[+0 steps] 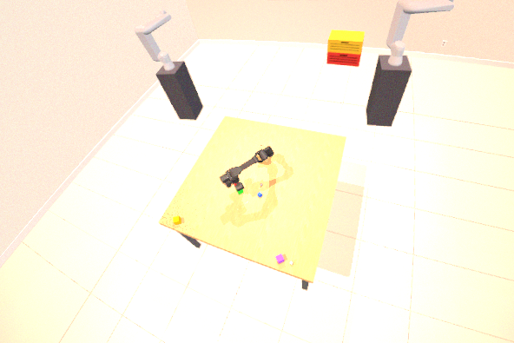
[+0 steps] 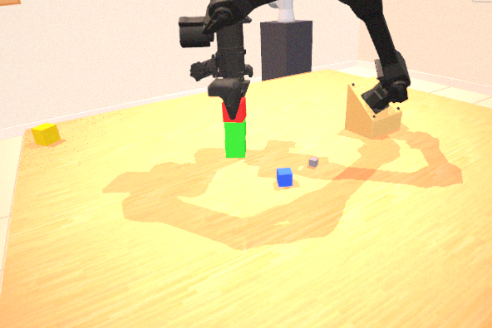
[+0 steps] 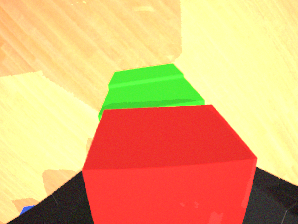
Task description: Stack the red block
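Pinching the red block (image 2: 233,110) between both fingers of the hand (image 2: 234,114), directly over the green tower (image 2: 235,139); seemingly resting on its top, though contact unclear. Likely a light, rigid cube with smooth flat faces, best held on opposite sides, as now. Tower narrow and tall on the tabletop (image 2: 125,258), so easily toppled by any sideways nudge. Blue cube (image 2: 284,177) near the tower's base.
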Controlling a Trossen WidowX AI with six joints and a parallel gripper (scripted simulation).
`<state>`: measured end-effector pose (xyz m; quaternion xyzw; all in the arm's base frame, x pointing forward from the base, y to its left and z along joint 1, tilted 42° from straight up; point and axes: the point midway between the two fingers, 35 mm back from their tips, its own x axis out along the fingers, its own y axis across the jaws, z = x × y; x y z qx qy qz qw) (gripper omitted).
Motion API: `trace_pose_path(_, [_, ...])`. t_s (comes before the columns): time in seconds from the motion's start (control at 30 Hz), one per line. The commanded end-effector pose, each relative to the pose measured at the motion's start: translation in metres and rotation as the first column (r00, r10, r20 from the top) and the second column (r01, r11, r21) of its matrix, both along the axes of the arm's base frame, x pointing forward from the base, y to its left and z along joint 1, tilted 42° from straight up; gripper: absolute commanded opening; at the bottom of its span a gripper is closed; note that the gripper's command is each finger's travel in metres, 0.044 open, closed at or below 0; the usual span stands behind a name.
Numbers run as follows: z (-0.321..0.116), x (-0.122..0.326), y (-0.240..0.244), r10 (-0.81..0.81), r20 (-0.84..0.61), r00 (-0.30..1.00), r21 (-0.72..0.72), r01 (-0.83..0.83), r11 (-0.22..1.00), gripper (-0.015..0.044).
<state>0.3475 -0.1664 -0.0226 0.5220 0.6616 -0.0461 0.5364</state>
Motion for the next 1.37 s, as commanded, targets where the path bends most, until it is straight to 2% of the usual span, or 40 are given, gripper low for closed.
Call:
trace_pose_path(0.0, [0.0018, 0.0004, -0.0011, -0.004, -0.002, 1.000, 0.005, 0.004, 1.000, 0.0000])
trace_pose_path(0.57, [0.0003, 0.0004, -0.0003, 0.000, 0.001, 1.000, -0.001, 0.000, 1.000, 0.0440])
trace_pose_path(1.33, [0.0003, 0.0004, -0.0003, 0.000, 0.001, 1.000, -0.001, 0.000, 1.000, 0.0440])
